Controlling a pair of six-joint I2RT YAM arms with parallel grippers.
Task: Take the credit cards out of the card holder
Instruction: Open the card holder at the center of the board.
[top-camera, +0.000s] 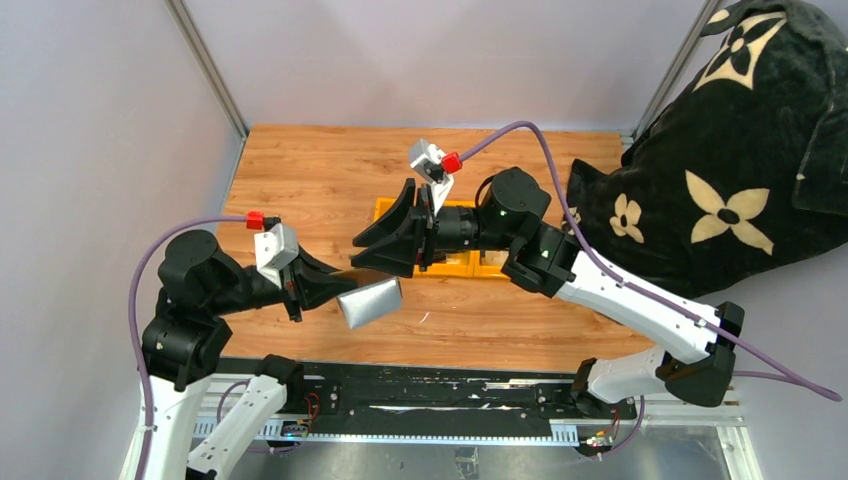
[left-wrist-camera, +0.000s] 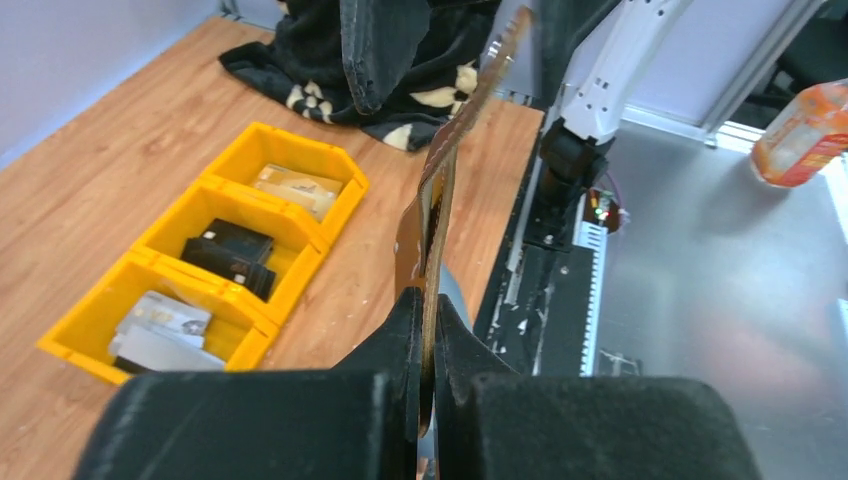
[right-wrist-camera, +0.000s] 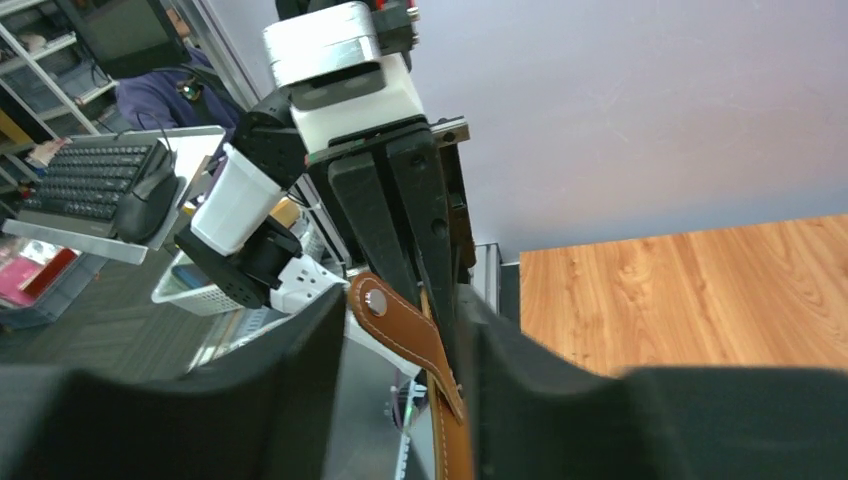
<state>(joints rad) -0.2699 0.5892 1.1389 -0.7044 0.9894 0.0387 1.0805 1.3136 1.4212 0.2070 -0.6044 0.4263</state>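
Thin brown leather bifold card holder (top-camera: 370, 302) held above bench (top-camera: 300, 160) near edge, clenched in left jaws; right jaws parted around its strap (right-wrist-camera: 400, 325). Likely light, floppy: grip near stiff fold.

A: Where is the card holder (top-camera: 370, 302)?
B: Above the table (top-camera: 300, 170), left of centre, before the bin (top-camera: 458, 266).
A: And the credit cards (left-wrist-camera: 232, 252)?
B: Still inside the card holder; blanket (top-camera: 720, 180) far right.
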